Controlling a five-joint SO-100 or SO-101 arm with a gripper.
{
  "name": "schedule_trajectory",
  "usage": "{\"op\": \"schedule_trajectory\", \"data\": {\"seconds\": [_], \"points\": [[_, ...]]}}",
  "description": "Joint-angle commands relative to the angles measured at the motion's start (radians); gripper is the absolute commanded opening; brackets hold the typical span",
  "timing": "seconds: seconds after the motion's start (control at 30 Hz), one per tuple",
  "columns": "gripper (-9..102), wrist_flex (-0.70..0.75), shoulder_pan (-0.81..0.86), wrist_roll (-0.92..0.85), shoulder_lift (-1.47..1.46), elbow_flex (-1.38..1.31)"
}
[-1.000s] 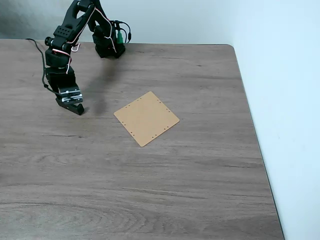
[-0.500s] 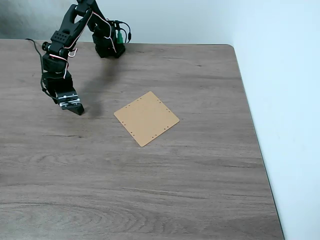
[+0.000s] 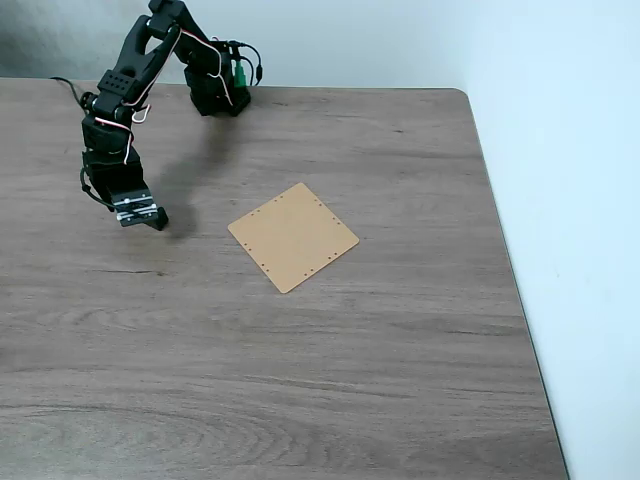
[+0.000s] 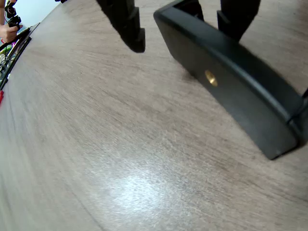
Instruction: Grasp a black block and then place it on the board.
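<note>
Setting: wood-grain counter (image 3: 380, 330) under a pale wall; the tan board (image 3: 293, 237) lies flat mid-counter.
Block: the black block (image 4: 231, 77) looks rigid, light and smooth; its long flat sides seem the best hold.
Claw: the claw (image 4: 185, 24) straddles one end of the block, partly open; contact unclear.

We see the hand (image 3: 150, 221) now drawn slightly leftward and down in the fixed view, farther from the board (image 3: 293, 237).
</note>
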Motion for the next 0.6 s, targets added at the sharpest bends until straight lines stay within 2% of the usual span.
{"op": "schedule_trajectory", "data": {"seconds": [0.0,0.4,0.57], "points": [[17,0.02,0.009,-0.008,0.015,-0.038],[0,0.032,0.018,0.011,-0.014,-0.049],[0,0.028,0.021,0.018,-0.009,-0.034]]}}
